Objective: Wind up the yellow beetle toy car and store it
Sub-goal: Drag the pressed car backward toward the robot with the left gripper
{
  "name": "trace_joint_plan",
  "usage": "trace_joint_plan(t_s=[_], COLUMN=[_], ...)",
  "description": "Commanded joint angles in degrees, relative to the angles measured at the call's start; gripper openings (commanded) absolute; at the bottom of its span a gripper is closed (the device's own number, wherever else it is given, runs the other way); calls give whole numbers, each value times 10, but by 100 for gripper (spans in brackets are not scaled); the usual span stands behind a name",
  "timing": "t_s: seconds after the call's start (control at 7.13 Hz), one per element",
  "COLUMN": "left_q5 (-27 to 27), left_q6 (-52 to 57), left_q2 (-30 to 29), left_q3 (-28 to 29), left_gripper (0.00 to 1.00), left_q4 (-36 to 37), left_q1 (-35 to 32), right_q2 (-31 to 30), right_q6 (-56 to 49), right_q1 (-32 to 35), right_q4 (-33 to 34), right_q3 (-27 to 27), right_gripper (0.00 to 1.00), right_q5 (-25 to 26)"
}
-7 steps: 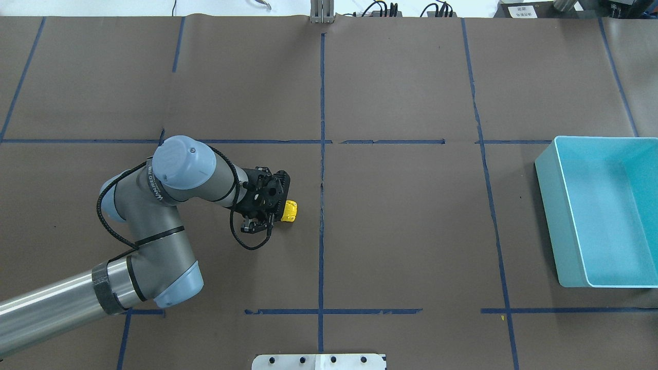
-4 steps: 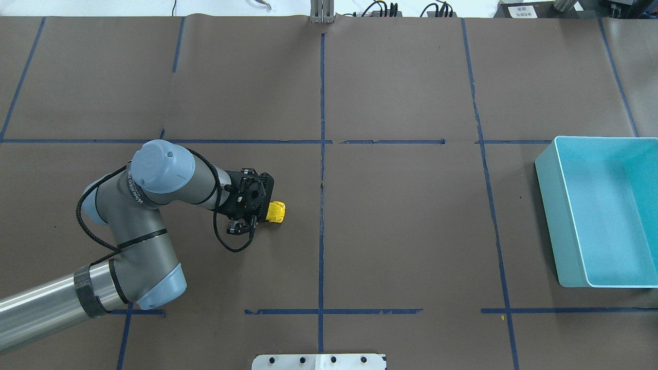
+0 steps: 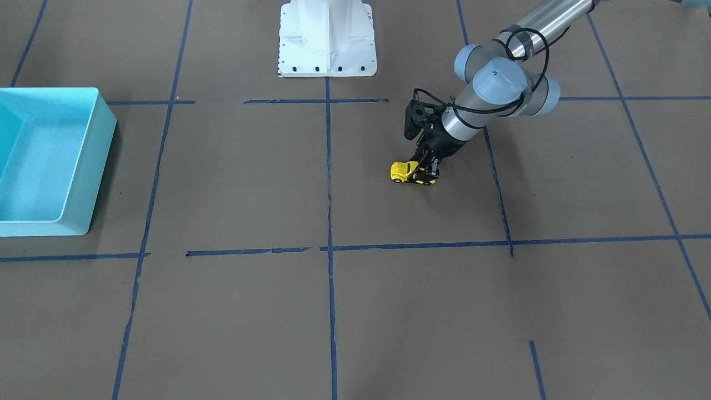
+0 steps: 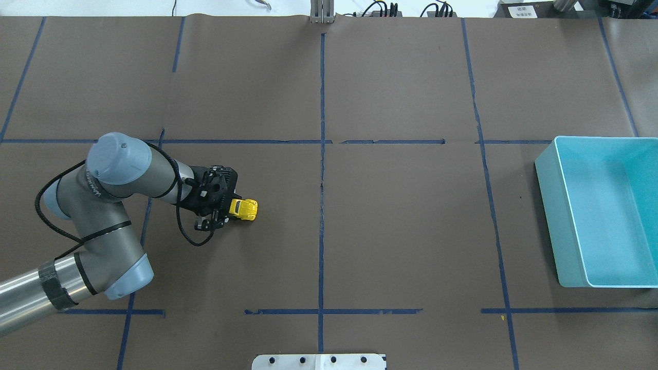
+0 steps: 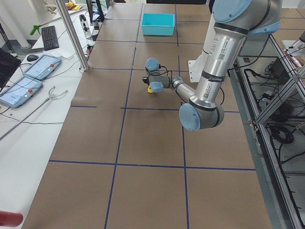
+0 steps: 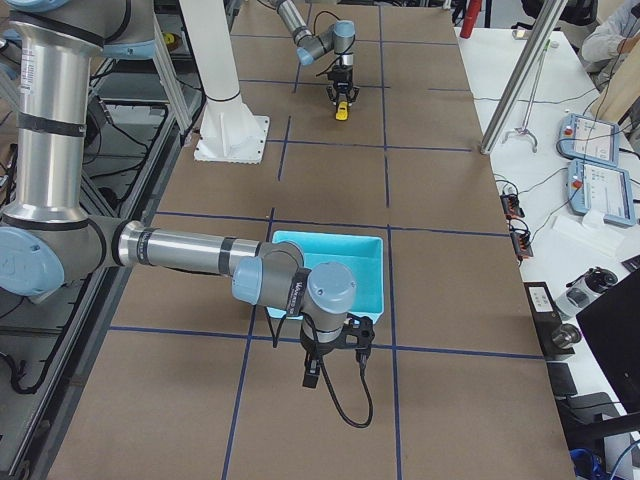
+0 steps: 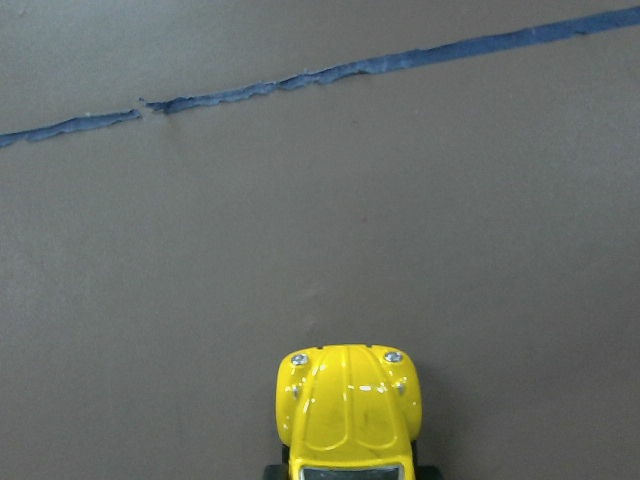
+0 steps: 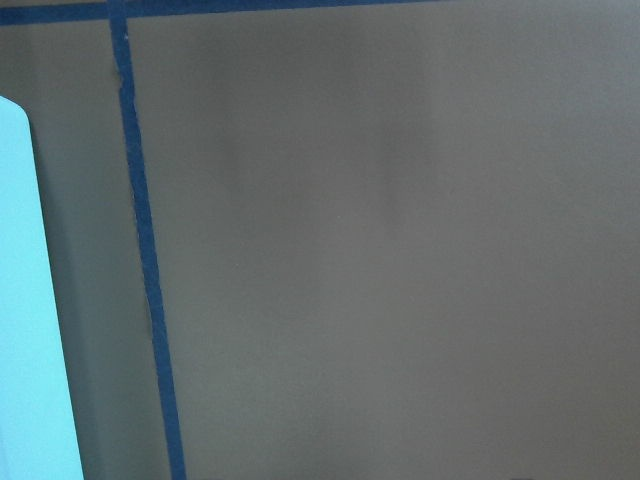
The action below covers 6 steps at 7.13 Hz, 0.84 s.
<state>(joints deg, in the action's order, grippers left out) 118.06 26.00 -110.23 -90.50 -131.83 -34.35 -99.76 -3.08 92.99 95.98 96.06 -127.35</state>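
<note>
The yellow beetle toy car (image 4: 245, 209) is clamped at its rear by the left gripper (image 4: 231, 207), wheels on the table (image 4: 411, 231). The right gripper (image 6: 338, 345) is open; left-arm lettering (image 4: 94, 181) is illegible.

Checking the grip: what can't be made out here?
- Rear of yellow beetle toy car: cut off by left wrist view's bottom edge; overhead, left hand covers it.
- Right side of light blue bin: cut by overhead's right edge.
</note>
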Motion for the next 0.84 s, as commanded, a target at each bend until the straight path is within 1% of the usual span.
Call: trace_joint_plan(t_s=[0.0, 0.14, 0.28, 0.42, 0.7], left_q5=[37, 55, 59, 60, 92], left_q6=[0, 2, -2, -2, -3], left_q2=[46, 63, 86, 98, 105], left_q3=[1, 1, 3, 0, 0], left_gripper=[42, 99, 100, 100, 100], left_q4=[-41, -54, -89, -95, -95], left_q1=[-29, -40, -46, -55, -81], right_q2=[0, 0, 0, 0, 0], right_q6=[0, 0, 0, 0, 0], right_q1=[0, 0, 0, 0, 0], right_q4=[0, 0, 0, 0, 0], right_q3=[3, 3, 4, 4, 4], right_gripper=[100, 100, 100, 100, 100], right_q5=[0, -1, -1, -1, -1])
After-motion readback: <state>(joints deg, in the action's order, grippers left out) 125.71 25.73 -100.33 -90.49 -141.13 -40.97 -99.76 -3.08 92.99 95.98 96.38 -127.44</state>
